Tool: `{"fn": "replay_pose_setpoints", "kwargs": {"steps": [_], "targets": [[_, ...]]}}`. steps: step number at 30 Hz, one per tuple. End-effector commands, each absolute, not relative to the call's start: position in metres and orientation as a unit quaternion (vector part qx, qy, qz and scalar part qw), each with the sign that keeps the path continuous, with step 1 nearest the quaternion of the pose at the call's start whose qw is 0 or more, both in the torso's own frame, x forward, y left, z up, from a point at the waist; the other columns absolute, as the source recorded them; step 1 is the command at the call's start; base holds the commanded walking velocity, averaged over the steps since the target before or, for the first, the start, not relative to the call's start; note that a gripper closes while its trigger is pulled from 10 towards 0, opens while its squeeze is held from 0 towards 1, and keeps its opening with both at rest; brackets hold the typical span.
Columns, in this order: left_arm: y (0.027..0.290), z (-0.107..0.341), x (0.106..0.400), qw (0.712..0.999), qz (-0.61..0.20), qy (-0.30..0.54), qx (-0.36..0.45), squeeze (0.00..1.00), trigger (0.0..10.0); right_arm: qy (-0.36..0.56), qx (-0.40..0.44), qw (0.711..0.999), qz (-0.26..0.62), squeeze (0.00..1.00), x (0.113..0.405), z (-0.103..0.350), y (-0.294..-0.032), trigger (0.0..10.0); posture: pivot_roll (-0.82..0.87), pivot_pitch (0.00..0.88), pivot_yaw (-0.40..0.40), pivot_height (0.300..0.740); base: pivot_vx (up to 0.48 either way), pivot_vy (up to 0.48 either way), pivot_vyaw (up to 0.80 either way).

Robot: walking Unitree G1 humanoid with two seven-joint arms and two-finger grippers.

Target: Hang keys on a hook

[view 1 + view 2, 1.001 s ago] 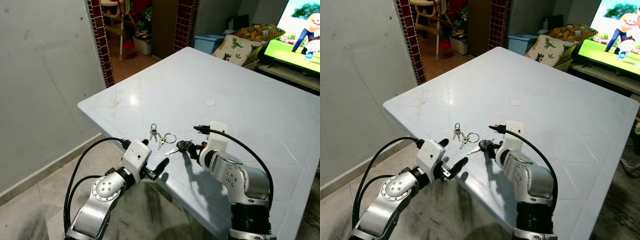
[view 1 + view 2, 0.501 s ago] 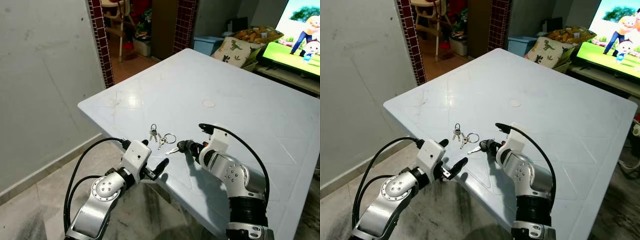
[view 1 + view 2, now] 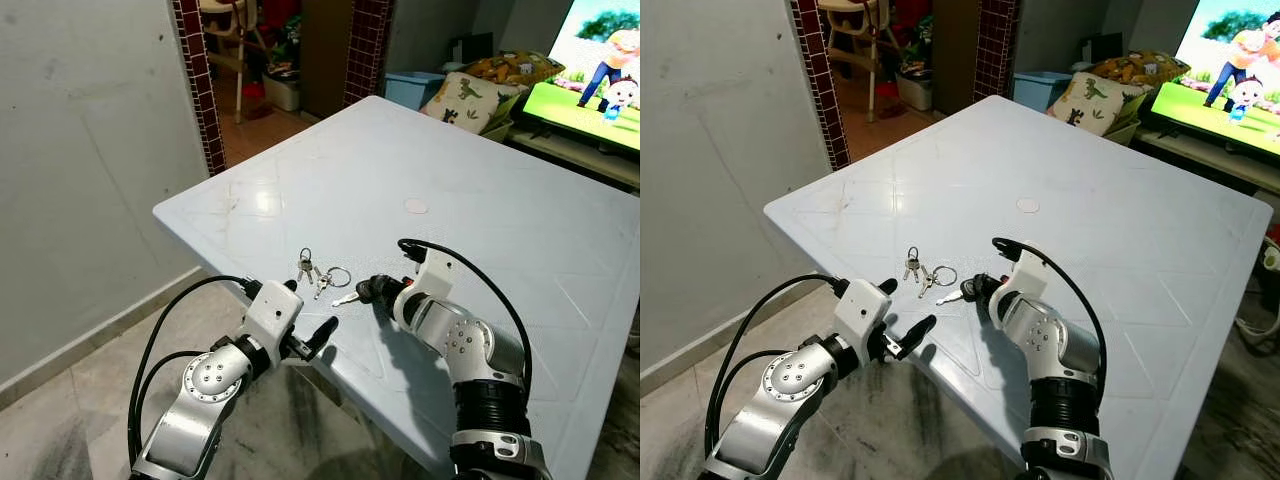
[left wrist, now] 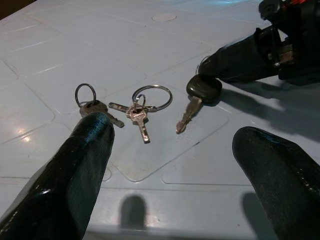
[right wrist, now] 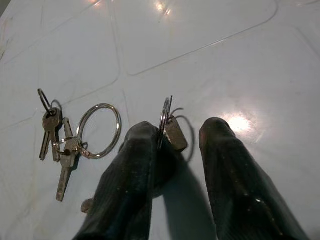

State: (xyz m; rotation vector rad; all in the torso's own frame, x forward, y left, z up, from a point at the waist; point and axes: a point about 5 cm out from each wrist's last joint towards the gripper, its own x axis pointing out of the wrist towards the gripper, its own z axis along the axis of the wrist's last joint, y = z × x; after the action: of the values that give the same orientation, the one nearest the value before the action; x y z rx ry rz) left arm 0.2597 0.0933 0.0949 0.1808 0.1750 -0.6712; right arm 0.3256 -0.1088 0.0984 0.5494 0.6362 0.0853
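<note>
Right, largest first: white plastic table [image 3: 480,190], ribbed panel top, one corner toward the robot. No containers on it. A pale blue storage box [image 3: 415,84] sits on the floor beyond the far edge; contents can't be made out. Beside it is a dinosaur-print cushion [image 3: 468,95], and a TV screen [image 3: 590,70] is lit at far right.

Count on the table:
- 1 black-headed key [image 4: 197,97], lying flat, blade pointing toward the near edge.
- 2 bunches of small silver keys [image 4: 135,111] on separate rings, just beside the black one but apart from it. Two rings are clear in the left wrist view, with about three small keys; exact number is hard to tell.
- 1 faint round mark [image 3: 416,206] mid-table.

Right gripper [image 3: 372,292] is down on the tabletop at the black-headed key. In the right wrist view a ring and silver tag stand on edge against one finger [image 5: 135,165], with the other finger close beside; whether they are actually pinched I can't tell.

Left gripper [image 3: 312,338] hovers just off the near table edge, fingers spread wide, holding nothing, pointing at the key bunches.
</note>
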Motion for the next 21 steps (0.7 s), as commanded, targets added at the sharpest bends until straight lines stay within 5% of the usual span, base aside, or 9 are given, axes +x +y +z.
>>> {"fn": "replay_pose_setpoints", "kwargs": {"steps": [1,13,21], "targets": [[0.092,0.095,0.259,0.935,-0.331,0.087,0.093,0.0,10.0,0.312,0.277,0.906,0.073,0.0,0.328,0.105,-0.09,0.0,0.05,0.0,-0.057,0.74,0.0,0.0,0.0],[0.092,0.095,0.259,0.936,-0.329,0.087,0.094,0.0,10.0,0.308,0.265,0.91,0.08,0.0,0.329,0.106,-0.091,0.0,0.05,0.0,-0.06,0.74,0.0,0.0,0.0],[0.091,0.096,0.259,0.935,-0.332,0.08,0.091,0.0,10.0,0.212,0.124,0.961,0.128,0.0,0.337,0.126,-0.093,0.0,0.05,0.0,-0.057,0.74,0.0,0.0,0.0]]}}
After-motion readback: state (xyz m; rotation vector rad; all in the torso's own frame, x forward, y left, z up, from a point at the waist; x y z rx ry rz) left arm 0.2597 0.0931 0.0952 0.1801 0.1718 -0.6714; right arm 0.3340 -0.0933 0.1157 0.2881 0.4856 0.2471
